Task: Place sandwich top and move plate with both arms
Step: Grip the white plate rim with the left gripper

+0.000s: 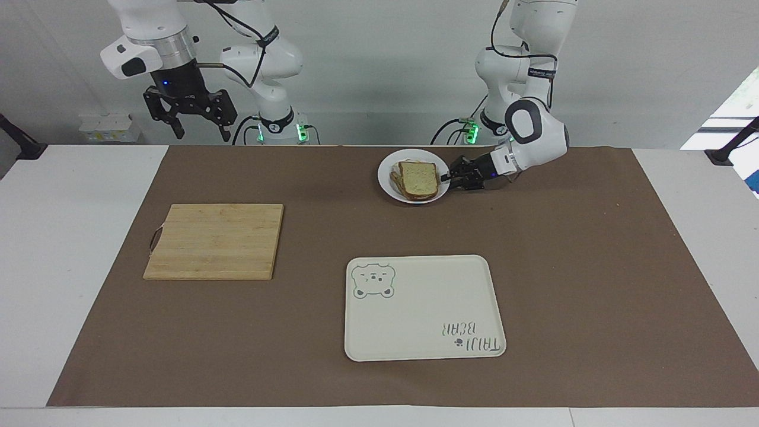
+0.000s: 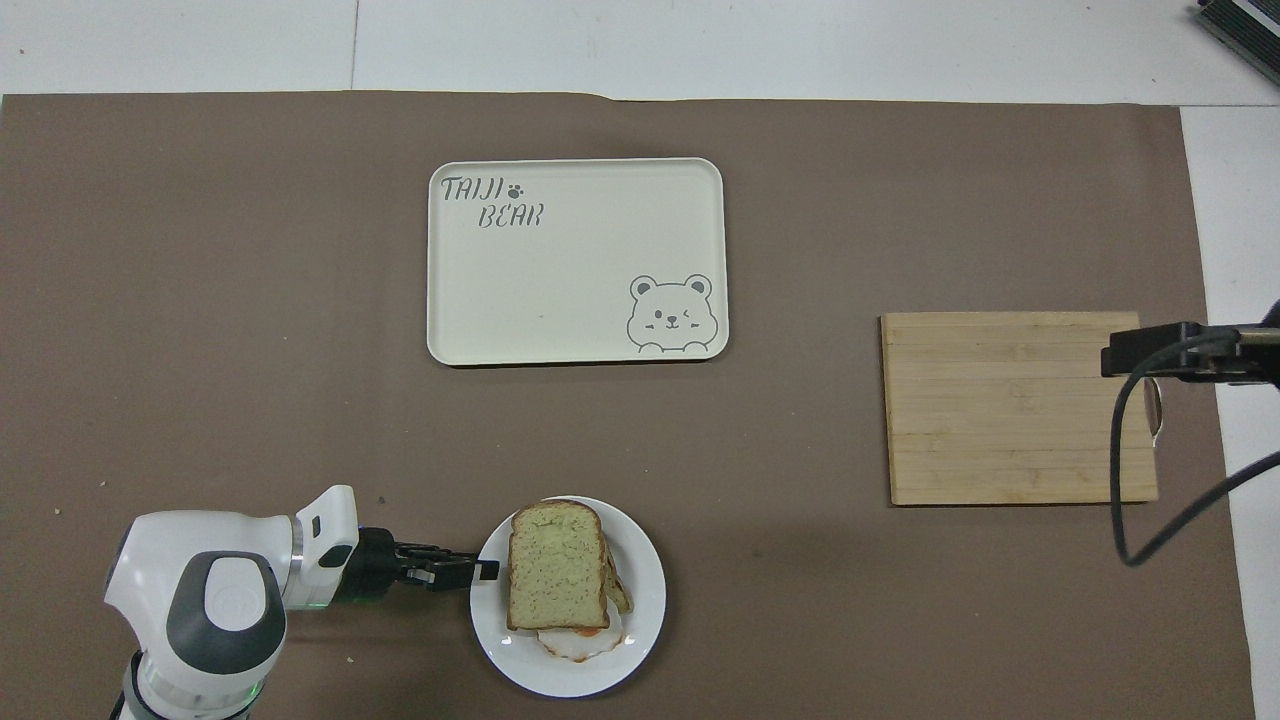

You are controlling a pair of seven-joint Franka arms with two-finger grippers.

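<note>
Left gripper, black and two-fingered, lay low at the rim of the small round white plate on that plate's left-arm side in the facing view, its jaws narrowing around the rim though I could not tell whether they gripped it, while the right gripper waited wide open, raised over the wooden cutting board. On the one plate sat the sandwich top, a speckled brown-crusted bread slice, already crowning the stack. Overhead, the left gripper overlapped the plate's rim; the plate looked stiff, glossy and likely slippery, best pinched at its rim and kept level since the single soft top slice could slide.
</note>
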